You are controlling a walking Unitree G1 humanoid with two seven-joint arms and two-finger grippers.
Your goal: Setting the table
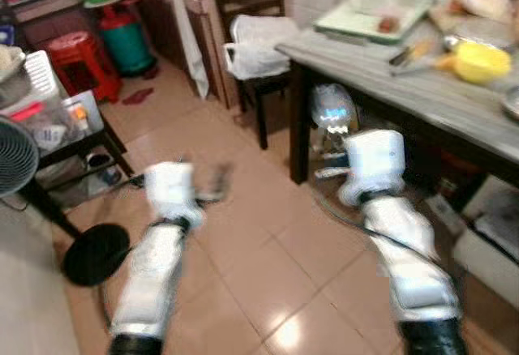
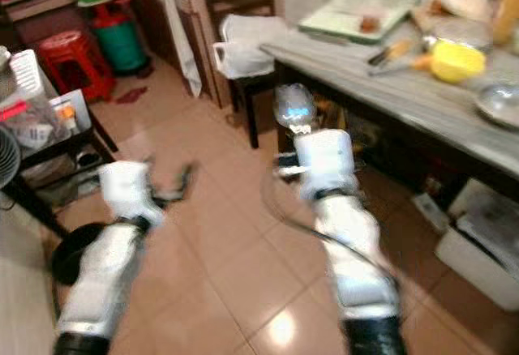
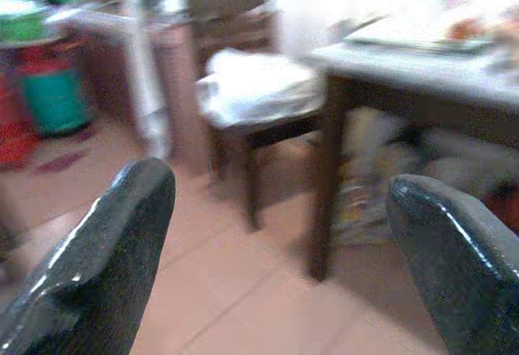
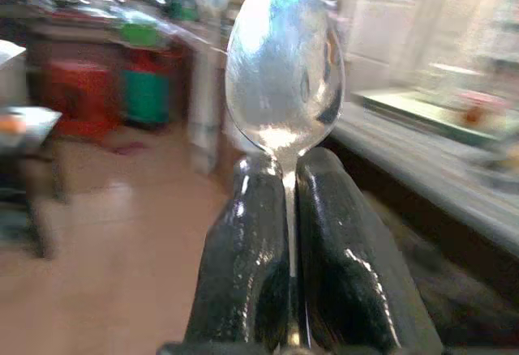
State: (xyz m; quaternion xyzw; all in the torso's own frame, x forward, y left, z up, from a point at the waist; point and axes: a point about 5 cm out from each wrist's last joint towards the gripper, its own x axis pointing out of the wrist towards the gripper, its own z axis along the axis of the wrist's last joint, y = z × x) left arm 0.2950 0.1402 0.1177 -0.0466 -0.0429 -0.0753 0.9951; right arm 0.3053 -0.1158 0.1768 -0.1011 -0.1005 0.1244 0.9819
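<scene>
A shiny metal spoon (image 4: 284, 71) stands bowl-up between the two black fingers of my right gripper (image 4: 288, 164), which is shut on its handle. In the eye views the spoon (image 2: 293, 105) is held out over the tiled floor, just short of the near corner of the grey dining table (image 1: 389, 75). My left gripper (image 3: 280, 181) is open with nothing between its fingers, high over the floor to the left (image 1: 212, 178). On the table lie a yellow bowl (image 1: 480, 61), a pale green tray (image 1: 373, 14) and some utensils. The picture is blurred.
A dark chair with a white bag (image 1: 259, 43) stands at the table's left end. A red stool (image 1: 77, 59) and a green cylinder (image 1: 130, 43) sit at the far left. A fan (image 1: 16, 156) and a low shelf (image 1: 73, 140) are on my left.
</scene>
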